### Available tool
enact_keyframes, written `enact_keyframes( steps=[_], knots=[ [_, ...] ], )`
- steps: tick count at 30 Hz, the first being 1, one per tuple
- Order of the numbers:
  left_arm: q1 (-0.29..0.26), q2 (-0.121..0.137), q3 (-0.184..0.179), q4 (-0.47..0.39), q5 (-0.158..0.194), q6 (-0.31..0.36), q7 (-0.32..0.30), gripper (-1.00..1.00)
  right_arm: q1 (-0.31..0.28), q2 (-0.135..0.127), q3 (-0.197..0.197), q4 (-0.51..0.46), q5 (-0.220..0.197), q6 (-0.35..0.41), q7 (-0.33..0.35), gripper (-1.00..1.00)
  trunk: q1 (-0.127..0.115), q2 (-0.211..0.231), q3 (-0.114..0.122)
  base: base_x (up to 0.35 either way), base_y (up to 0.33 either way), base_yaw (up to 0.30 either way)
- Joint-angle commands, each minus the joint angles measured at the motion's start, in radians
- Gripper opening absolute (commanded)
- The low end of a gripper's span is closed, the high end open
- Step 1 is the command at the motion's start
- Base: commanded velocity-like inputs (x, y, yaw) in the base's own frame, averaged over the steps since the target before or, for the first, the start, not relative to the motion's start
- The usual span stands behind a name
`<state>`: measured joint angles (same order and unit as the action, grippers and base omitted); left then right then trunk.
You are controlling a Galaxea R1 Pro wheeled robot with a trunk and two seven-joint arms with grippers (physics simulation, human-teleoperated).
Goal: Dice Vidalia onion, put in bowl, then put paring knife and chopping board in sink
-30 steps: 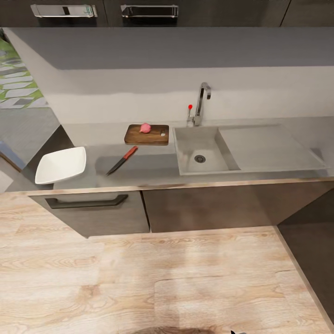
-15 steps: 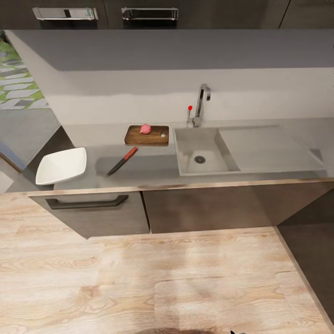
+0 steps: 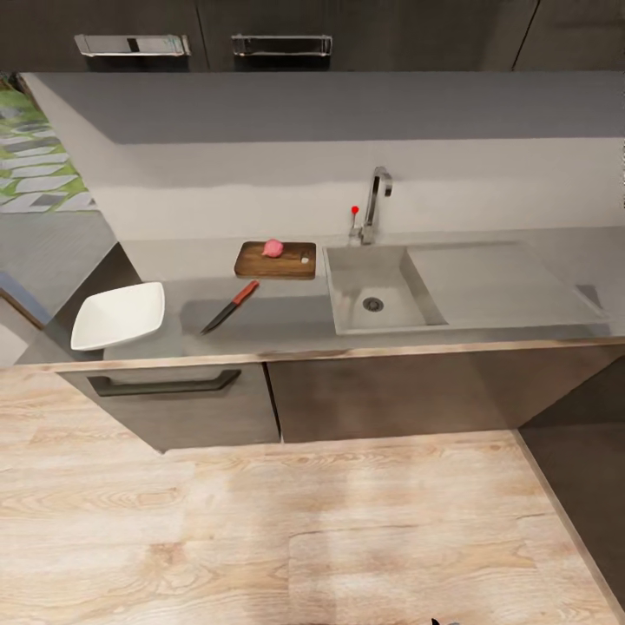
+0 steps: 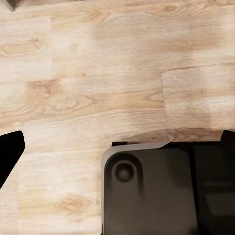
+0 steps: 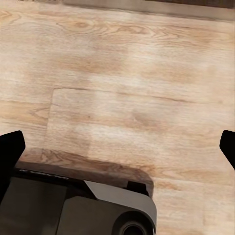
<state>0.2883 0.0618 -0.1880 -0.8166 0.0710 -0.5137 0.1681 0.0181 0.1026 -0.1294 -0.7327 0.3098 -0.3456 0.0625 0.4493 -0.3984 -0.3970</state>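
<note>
The pink Vidalia onion [image 3: 273,248] sits on the wooden chopping board [image 3: 295,265], which lies on the grey countertop just left of the sink [image 3: 347,295]. A small hole is near the board's right end. The paring knife [image 3: 230,305], red handle and dark blade, lies flat between the board and the white bowl [image 3: 119,315] at the counter's left end. The sink basin looks empty. In the wrist views, my left gripper [image 4: 117,142] and right gripper [image 5: 120,147] are open, fingertips [image 4: 10,149] [image 5: 11,147] spread wide over the wooden floor, far from the counter.
A tap [image 3: 375,201] with a red knob stands behind the sink, and a draining area [image 3: 503,282] lies to its right. Dark cabinets [image 3: 174,399] sit under the counter. Light wood floor [image 3: 304,538] stretches between me and the counter. My dark base [image 4: 152,196] shows below the left gripper.
The whole head view has shifted, with the counter a little lower and smaller in the picture: the camera moved. Onion, board, knife and bowl keep their places on the counter.
</note>
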Motion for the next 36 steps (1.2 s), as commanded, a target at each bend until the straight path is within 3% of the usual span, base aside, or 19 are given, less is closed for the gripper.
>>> enact_keyframes(
  steps=[1,11,36],
  knots=[
    [0.000,0.001,-0.007,0.000,0.008,-0.002,0.007,1.00,0.000,0.002,-0.007,-0.001,0.008,-0.003,0.007,1.00,0.001,-0.002,0.000,0.000,0.000,0.000],
    [0.000,-0.011,-0.006,0.036,0.005,-0.002,0.006,1.00,0.000,0.001,-0.007,-0.001,0.008,-0.003,0.007,1.00,0.001,-0.002,0.016,0.000,0.000,0.000],
    [0.000,-0.011,-0.007,0.039,0.004,-0.002,0.005,1.00,0.000,0.002,-0.006,-0.001,0.008,-0.003,0.007,1.00,0.001,-0.002,0.056,0.007,0.006,0.000]
  ],
)
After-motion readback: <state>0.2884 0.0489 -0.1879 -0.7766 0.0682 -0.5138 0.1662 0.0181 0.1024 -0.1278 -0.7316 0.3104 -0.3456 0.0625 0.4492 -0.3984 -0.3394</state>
